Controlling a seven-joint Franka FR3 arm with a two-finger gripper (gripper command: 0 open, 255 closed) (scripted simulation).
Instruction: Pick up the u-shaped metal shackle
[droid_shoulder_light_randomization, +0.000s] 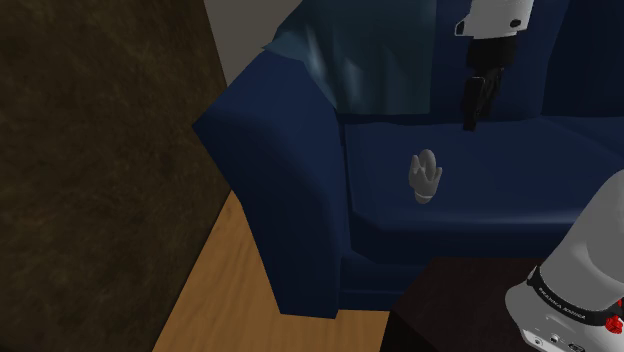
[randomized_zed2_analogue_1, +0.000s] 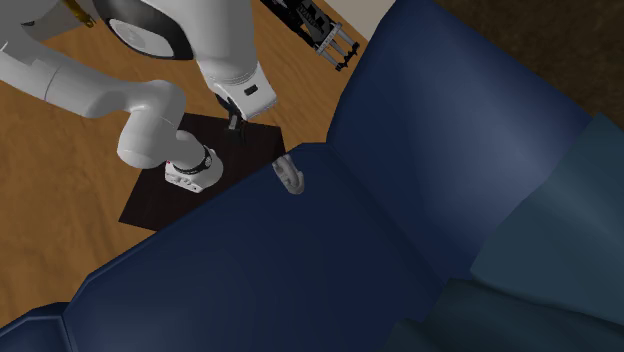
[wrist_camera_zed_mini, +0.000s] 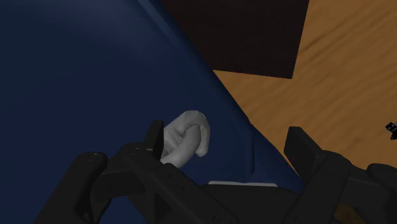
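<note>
A pale grey u-shaped shackle (droid_shoulder_light_randomization: 425, 177) lies on the dark blue sofa's seat cushion (droid_shoulder_light_randomization: 500, 190), close to the seat's front edge in the second exterior view, shackle (randomized_zed2_analogue_1: 289, 176). My black gripper (droid_shoulder_light_randomization: 472, 112) hangs above the seat, up and toward the shoulder view's right of the shackle, not touching it. In the wrist view the gripper (wrist_camera_zed_mini: 226, 145) is open; the shackle (wrist_camera_zed_mini: 186, 137) lies on the cushion below, just inside one fingertip (wrist_camera_zed_mini: 153, 137) and free of both fingers.
The sofa's thick armrest (droid_shoulder_light_randomization: 270, 160) rises at the shoulder view's left of the shackle. A teal cloth (droid_shoulder_light_randomization: 370, 60) drapes the backrest. My dark stand (droid_shoulder_light_randomization: 455, 300) stands on the wooden floor (droid_shoulder_light_randomization: 220, 290) before the sofa. A brown wall (droid_shoulder_light_randomization: 90, 150) borders the left.
</note>
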